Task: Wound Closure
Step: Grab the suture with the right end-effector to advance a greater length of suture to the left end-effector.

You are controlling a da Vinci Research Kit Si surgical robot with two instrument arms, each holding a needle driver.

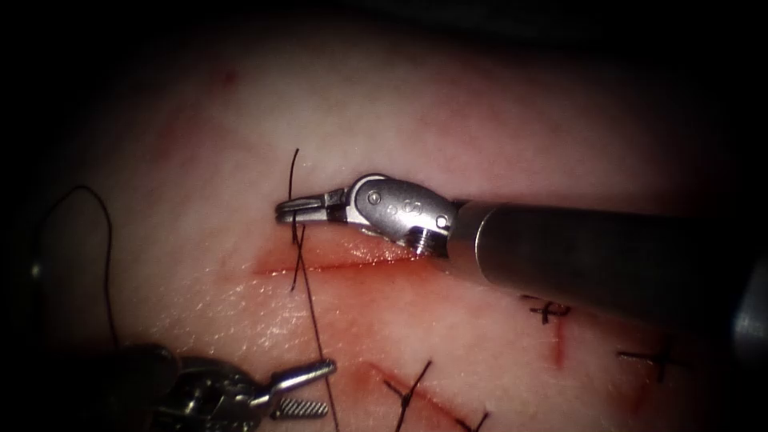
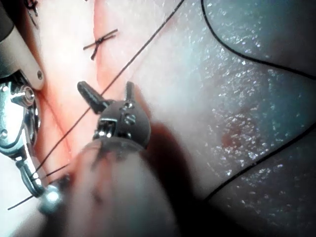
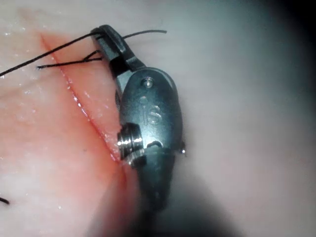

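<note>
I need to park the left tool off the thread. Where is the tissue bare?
Bare tissue lies above the right tool, which is shut on the thread. Crowded: around the cut, and near the open left tool by tied stitches.

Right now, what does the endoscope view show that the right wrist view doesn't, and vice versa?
Endoscope adds: the left end effector, open and gripping nothing, with the thread running past it; finished stitches; a slack thread loop at the left.
Right wrist adds: a close look at two strands entering the shut jaws from the cut's side.
Both: the right end effector shut on the thread beside the cut in the tissue.
</note>
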